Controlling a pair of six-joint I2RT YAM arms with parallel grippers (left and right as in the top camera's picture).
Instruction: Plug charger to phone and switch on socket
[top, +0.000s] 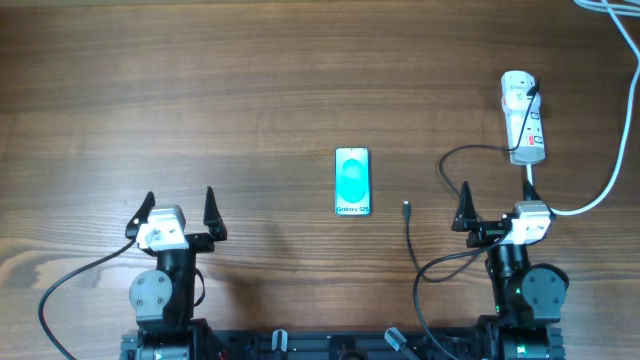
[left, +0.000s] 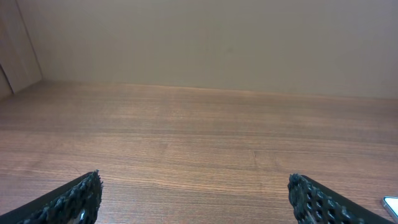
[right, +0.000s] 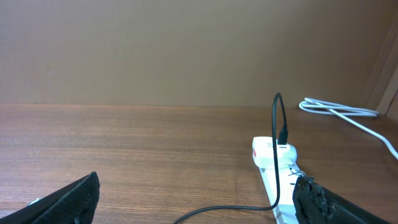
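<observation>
The table (top: 300, 80) is bare brown wood.

Near the left of its near edge sits the left gripper (top: 179, 198), its two black fingers spread wide with nothing between them. In the left wrist view the left gripper (left: 196, 205) shows only wood grain between its fingers (left: 74, 199).

Around the middle of the table, a little nearer the near edge than the far one, the phone (top: 352, 181) lies flat with its teal screen up and its long side running from near to far. It is well apart from both grippers.

Just right of the phone, not touching it, lies the small black tip of the charger cable (top: 407, 208). From there the thin cable runs back toward the near edge.

The right gripper (top: 497, 200) sits near the right of the near edge, also spread wide and holding nothing. Black cable passes close beside it, and whether it touches cannot be told.

Toward the far right corner lies the white power strip (top: 523, 118), lengthwise from near to far. A black cable is plugged into its far end. In the right wrist view that cable arches up over the power strip (right: 277, 171).

A thick white cord (top: 605, 193) curves along the right edge.
</observation>
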